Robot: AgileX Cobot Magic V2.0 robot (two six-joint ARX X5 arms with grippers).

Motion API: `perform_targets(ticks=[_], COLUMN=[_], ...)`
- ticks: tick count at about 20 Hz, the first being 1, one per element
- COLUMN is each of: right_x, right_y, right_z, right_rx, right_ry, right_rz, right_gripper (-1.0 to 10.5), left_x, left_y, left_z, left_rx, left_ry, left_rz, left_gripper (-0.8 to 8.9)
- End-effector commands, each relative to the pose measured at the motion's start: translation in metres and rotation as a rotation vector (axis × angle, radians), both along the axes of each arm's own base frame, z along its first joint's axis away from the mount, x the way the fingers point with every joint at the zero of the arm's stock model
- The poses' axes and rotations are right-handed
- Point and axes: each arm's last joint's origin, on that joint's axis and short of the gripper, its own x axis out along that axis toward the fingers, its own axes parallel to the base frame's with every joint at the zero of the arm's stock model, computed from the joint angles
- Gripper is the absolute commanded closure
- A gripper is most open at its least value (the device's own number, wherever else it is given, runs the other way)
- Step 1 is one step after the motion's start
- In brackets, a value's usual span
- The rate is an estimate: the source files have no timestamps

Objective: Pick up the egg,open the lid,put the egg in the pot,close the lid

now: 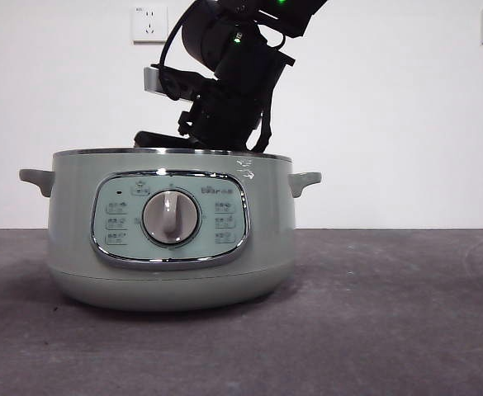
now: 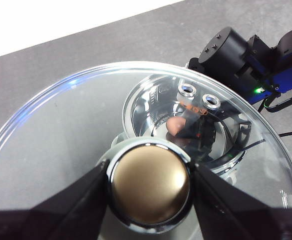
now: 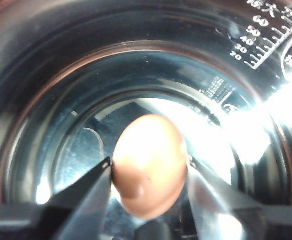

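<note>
the pot (image 1: 171, 239) dominates the front view, a big sage-green cooker standing on the grey table (image 1: 390, 330) with its dial panel facing the camera and its rim uncovered. a dark arm comes down from above and dips behind that rim; judging by the wrist views, this is the right arm.

the lid (image 2: 76, 150) is off the pot. in the left wrist view the left gripper (image 2: 149, 186) is clamped on the knob (image 2: 149, 185), one black jaw pressed against each side of it, and through the glass the pot's shiny inner bowl (image 2: 141, 107) shows below and off to one side, so the lid seems to be held up in the air, clear of the opening.

inside the pot, the right gripper (image 3: 149, 172) holds the egg (image 3: 149, 165), its two jaws closed against the shell's sides. the steel wall with its printed fill scale curves all round, and the bottom of the bowl lies beyond the egg. whether the egg touches the bottom i cannot tell. nothing else shows in the bowl.

as i judge it, picking up the egg and opening the lid are done, and placing the egg is under way. what is left: letting go of the egg, drawing the right arm out, and setting the lid back on the rim.
</note>
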Motion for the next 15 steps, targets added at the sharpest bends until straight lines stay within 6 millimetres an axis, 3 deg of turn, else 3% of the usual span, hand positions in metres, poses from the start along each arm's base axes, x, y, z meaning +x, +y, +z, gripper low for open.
perform_targets(ticks=[1,4,7,10,15], right_x=[-0.003,-0.011,-0.032,-0.065,-0.132], right_y=[-0.002,-0.016,-0.043,-0.081,-0.146], right_z=[0.016,0.053,0.102,0.156,0.231], right_rx=[0.013,0.032,0.020,0.011,0.179], right_ry=[-0.042,-0.121,-0.197,-0.299,-0.455], right_rz=[-0.027,-0.066,-0.171,-0.300,-0.371], right_gripper=[4.4,4.4,4.4,4.4,4.4], left_x=[0.002,0.010,0.025,0.043,0.085], left_y=[-0.001,-0.006,-0.015,-0.027,-0.054], left_z=[0.009,0.008,0.007,0.005,-0.008], left_rx=[-0.042,-0.035,-0.021,-0.037,-0.011], left_ry=[-0.062,-0.052,-0.049,-0.041,0.005], left_rz=[0.003,0.000,-0.012,-0.061,-0.109], left_gripper=[8.22,8.22,8.22,8.22,8.22])
